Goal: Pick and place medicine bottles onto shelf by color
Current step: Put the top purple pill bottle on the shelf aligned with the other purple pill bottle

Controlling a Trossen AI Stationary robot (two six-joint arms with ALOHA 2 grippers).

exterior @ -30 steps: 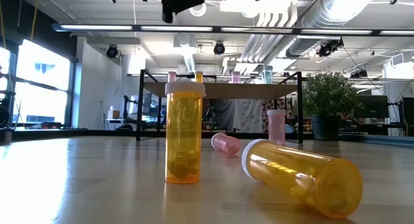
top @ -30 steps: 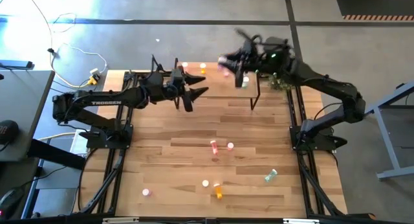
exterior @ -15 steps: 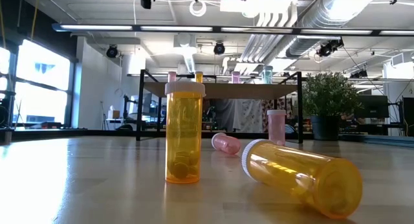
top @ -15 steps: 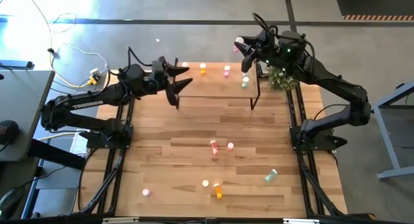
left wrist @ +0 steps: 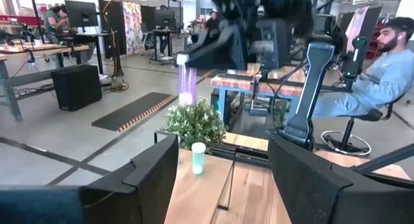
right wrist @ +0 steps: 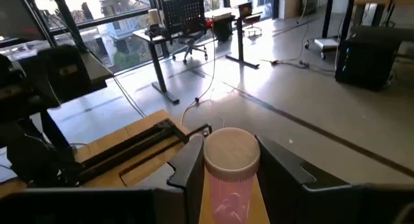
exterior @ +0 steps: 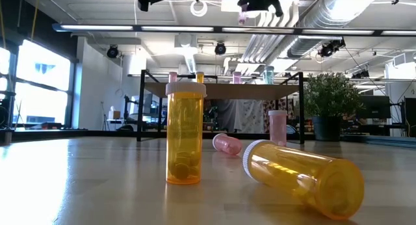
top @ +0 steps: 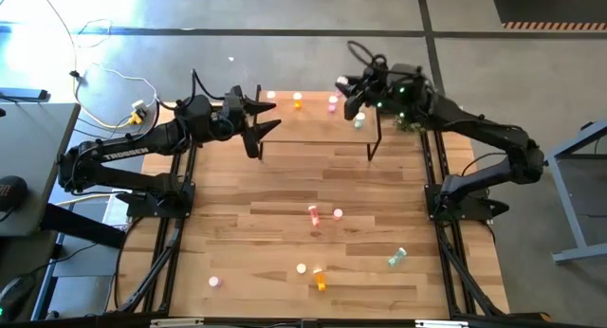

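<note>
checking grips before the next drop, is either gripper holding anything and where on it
The right gripper holds a small translucent pink pill bottle by its body, just under the pale cap. The left gripper is open and empty.

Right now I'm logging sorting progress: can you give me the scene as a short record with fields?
right gripper: shut on a pink bottle, raised above the shelf's right end
left gripper: open, empty, by the shelf's left end
on shelf: pink, orange and teal bottles standing
still on table: upright orange bottle, lying orange bottle, pink ones, one teal bottle
</note>
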